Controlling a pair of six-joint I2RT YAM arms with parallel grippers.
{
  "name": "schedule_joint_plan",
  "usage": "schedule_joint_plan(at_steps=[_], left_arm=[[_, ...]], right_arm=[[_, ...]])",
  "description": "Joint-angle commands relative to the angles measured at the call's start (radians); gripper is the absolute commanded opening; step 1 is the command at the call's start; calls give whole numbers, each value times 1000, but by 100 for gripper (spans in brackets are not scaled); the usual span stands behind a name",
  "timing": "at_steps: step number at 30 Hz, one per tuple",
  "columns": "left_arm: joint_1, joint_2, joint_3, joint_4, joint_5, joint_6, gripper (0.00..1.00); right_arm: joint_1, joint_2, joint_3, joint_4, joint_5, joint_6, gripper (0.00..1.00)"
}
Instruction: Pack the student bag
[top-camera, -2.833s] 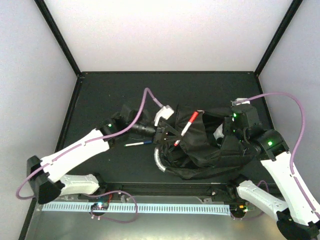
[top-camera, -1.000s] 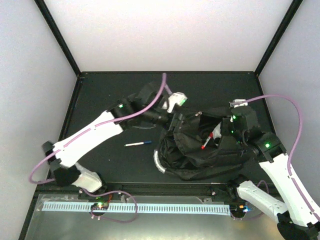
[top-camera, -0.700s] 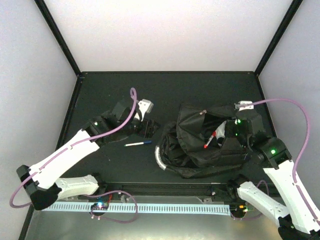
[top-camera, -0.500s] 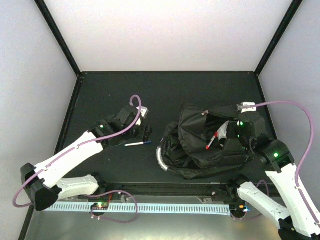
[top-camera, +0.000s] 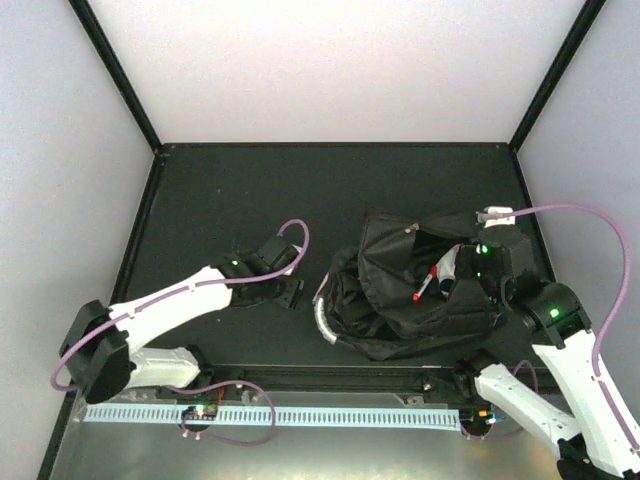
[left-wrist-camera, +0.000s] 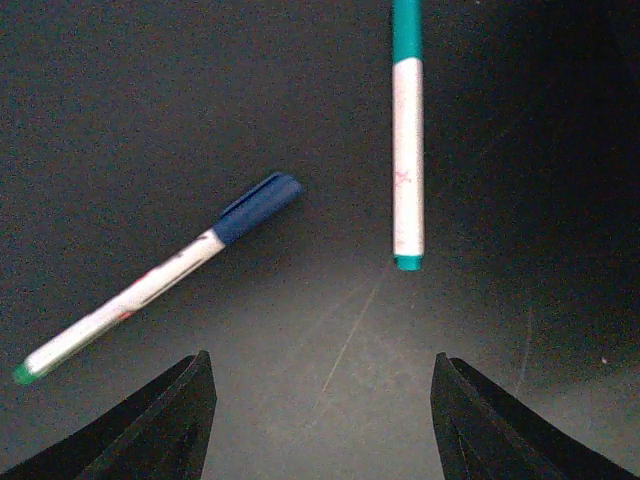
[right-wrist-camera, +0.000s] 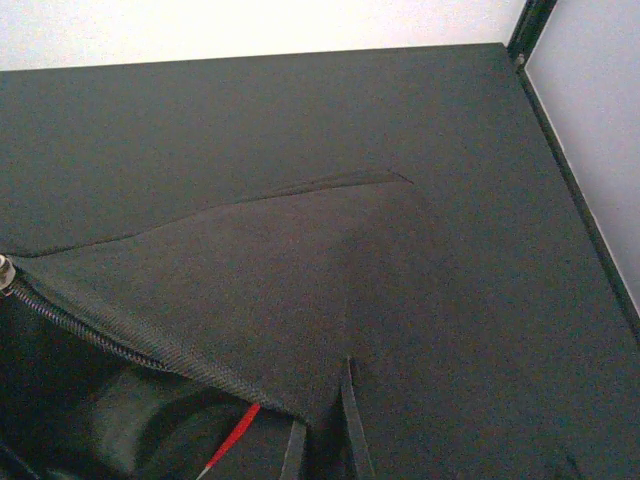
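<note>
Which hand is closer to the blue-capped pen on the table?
Left. The left hand hovers open just above the blue-capped pen; the right hand is far off, shut on the student bag.

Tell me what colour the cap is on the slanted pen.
Dark blue. The slanted pen shows best in the left wrist view.

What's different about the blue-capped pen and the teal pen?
The blue-capped pen lies slanted; the teal pen points straight up the left wrist view. The blue-capped pen shows whole; the teal pen runs off the top edge. Both have white barrels and lie on the dark table.
</note>
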Motion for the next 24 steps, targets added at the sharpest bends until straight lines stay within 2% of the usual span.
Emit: schedule_joint_plan(at_steps=[1,8,24], left_arm=[[-38,87,13,127,27,7,60],[-124,242,81,168,-26,7,57],[-165,498,160,193,-80,-23,50]], right_arm=[[-1,-34,48,186,55,25,6],[-2,-35,47,176,61,24,6],[-2,-44,48,182,50,20,6]])
